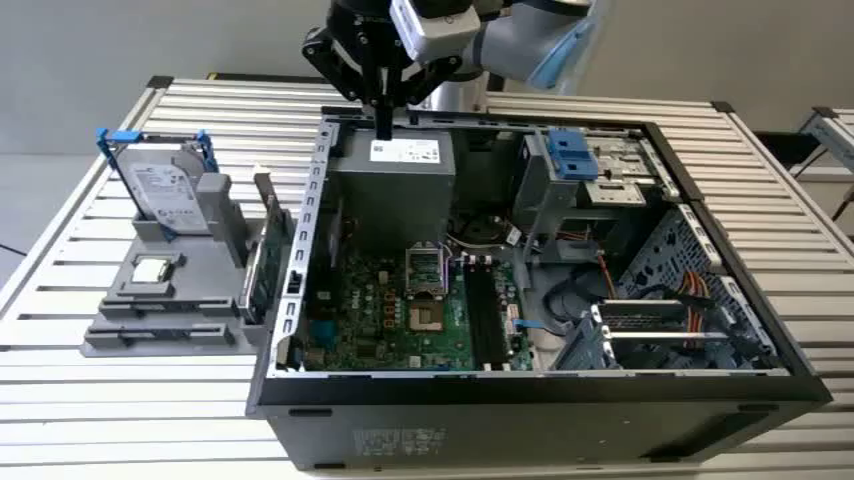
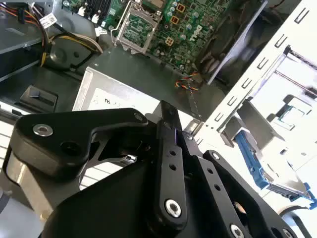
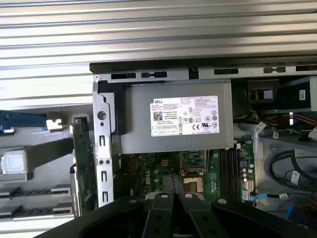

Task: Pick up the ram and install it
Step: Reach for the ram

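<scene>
Black fingers [image 2: 170, 148] pressed together and empty, the gripper [image 1: 384, 128] hangs over the power supply [image 1: 391, 165] of the open case [image 1: 534, 385]. Well apart, the ram [image 1: 254, 285] seems to stand on edge in the grey rack [image 1: 160, 325]. A clean pick probably needs jaws squared across its thin faces, clear of the neighbouring expansion card [image 1: 280, 245].

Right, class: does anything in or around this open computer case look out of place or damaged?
Nothing looks damaged or spilled. The one oddity: the hard drive and an expansion card stand in a grey holder outside the computer case, on the exterior view's left.
</scene>
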{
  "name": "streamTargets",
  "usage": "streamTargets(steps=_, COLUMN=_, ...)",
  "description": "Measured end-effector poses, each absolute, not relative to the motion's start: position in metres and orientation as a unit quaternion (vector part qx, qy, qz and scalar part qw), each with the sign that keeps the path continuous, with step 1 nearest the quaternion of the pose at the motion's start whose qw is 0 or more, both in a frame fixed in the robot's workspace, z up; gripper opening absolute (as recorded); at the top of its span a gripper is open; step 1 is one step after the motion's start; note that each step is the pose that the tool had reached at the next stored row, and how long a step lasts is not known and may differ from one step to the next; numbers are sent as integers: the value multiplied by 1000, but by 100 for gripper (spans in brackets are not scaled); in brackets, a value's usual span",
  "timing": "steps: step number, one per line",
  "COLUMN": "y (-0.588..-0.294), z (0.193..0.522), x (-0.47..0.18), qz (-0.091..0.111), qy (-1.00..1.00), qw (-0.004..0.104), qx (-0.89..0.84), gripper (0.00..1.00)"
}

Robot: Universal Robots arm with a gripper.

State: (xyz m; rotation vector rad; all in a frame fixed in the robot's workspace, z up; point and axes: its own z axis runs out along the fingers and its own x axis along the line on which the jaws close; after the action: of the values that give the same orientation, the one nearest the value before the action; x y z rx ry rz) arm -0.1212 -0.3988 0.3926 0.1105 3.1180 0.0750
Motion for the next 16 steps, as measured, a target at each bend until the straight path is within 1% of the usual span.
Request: streamTargets(steps=16, y=-399, z=393, x=-124, qz=24, qy=999, qw=10, qx=35, gripper=0)
